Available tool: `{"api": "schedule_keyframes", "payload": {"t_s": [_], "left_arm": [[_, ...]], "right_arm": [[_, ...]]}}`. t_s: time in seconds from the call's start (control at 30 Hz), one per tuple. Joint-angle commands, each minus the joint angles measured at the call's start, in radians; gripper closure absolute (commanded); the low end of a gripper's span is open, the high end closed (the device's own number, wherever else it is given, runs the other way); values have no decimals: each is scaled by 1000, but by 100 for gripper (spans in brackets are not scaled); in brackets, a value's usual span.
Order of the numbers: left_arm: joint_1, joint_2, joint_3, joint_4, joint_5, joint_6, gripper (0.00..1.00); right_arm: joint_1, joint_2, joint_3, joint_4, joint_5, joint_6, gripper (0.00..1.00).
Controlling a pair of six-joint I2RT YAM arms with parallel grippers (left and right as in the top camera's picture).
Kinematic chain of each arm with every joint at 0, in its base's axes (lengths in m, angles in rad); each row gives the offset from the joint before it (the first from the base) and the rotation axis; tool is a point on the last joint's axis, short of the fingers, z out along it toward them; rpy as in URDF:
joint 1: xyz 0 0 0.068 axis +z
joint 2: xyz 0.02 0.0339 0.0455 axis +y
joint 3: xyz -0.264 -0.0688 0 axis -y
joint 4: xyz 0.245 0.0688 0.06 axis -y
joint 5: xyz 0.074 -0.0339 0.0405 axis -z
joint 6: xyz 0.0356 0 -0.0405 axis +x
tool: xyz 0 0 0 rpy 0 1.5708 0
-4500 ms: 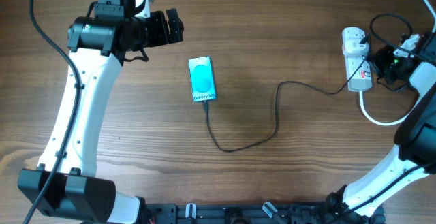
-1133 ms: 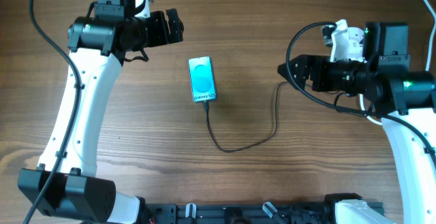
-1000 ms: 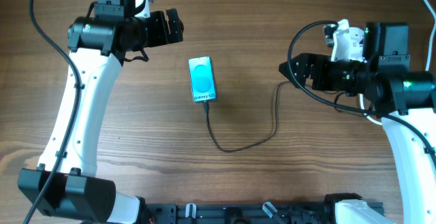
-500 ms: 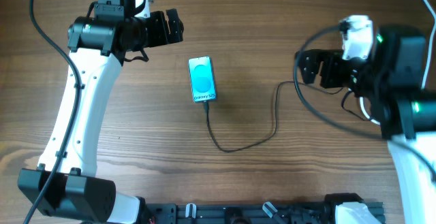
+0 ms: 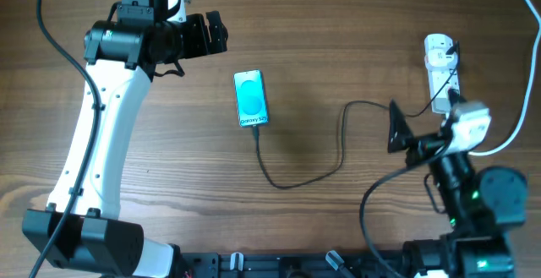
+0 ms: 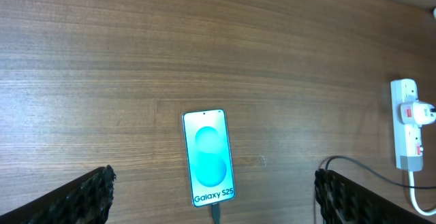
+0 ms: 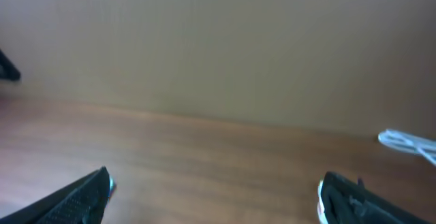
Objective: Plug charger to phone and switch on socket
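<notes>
**Tabletop charging scene, both robot arms standing off**

A small rectangular smartphone with a bright cyan-green screen lies flat near the middle of a brown wood-grain table. Its "Galaxy S25" lettering is at the end nearest the robot's base. A long thin black charger cable meets that end of the phone. In the left wrist view its small connector tip sits right against the phone's edge. The charger cable loops toward the near side of the table, curves back up and runs right to a small white elongated plastic power strip. This lies well to the right of the phone. The power strip carries a white plug and a red marking; whether its switch is on cannot be told. A thick white cord trails from its near end.

The left gripper hovers up and to the left of the phone, well apart from it. Its two dark fingers sit wide apart with nothing held. The right gripper is high above the table, well clear of the stretch of charger cable that leads to the power strip. Its wrist view is blurred, but its fingers stand wide apart with nothing between them.
</notes>
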Motion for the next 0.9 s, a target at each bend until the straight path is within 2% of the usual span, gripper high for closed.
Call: {"api": "schedule_keyframes", "payload": {"t_s": [0.0, 0.17, 0.43, 0.87], "left_arm": [[5, 7, 0, 2, -9, 2, 0], [5, 7, 0, 2, -9, 2, 0], [5, 7, 0, 2, -8, 2, 0], [5, 7, 0, 2, -8, 2, 0]], "right_arm": [[-15, -159, -171, 23, 13, -25, 0], [-28, -324, -319, 45, 12, -23, 0], [-28, -407, -491, 129, -3, 29, 0], [-28, -406, -511, 165, 1, 26, 0]]}}
